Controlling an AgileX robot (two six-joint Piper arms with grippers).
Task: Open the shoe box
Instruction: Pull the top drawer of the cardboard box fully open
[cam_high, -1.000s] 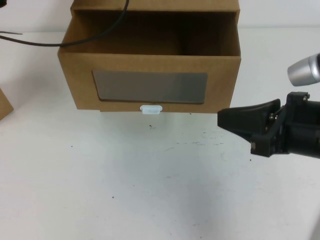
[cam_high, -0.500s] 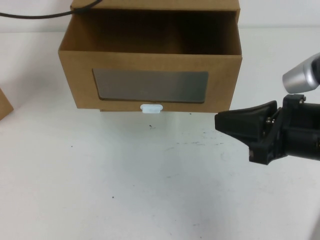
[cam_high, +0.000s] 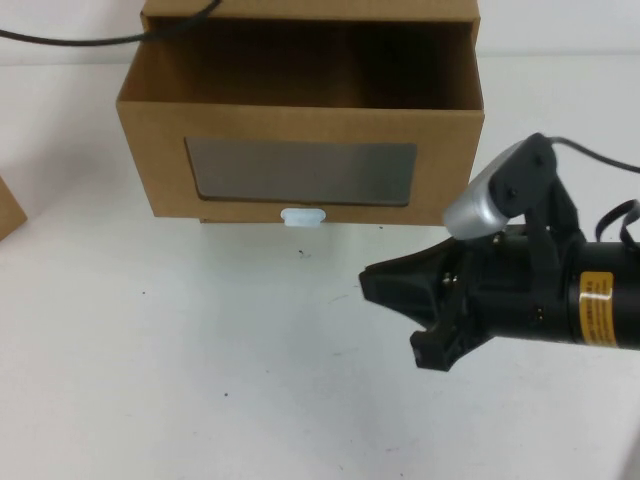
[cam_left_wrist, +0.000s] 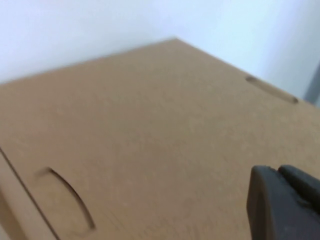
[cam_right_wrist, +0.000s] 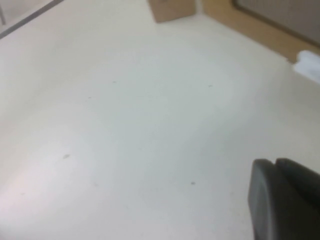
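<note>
The brown cardboard shoe box stands at the far middle of the table. Its drawer, with a grey window and a white pull tab on the front, is slid out toward me, and its dark inside shows. My right gripper is shut on nothing, hovering over the table to the near right of the tab and apart from the box. In the right wrist view, the right gripper has the tab ahead of it. My left gripper is shut over the box's top panel.
A corner of another cardboard piece sits at the table's left edge. A black cable runs past the box's far left corner. Bare white table spreads in front of the box.
My right arm has swung left and slightly nearer, away from the table's right edge, so more of its wrist camera now shows. The cable at the far left has shifted. The box has not moved.
</note>
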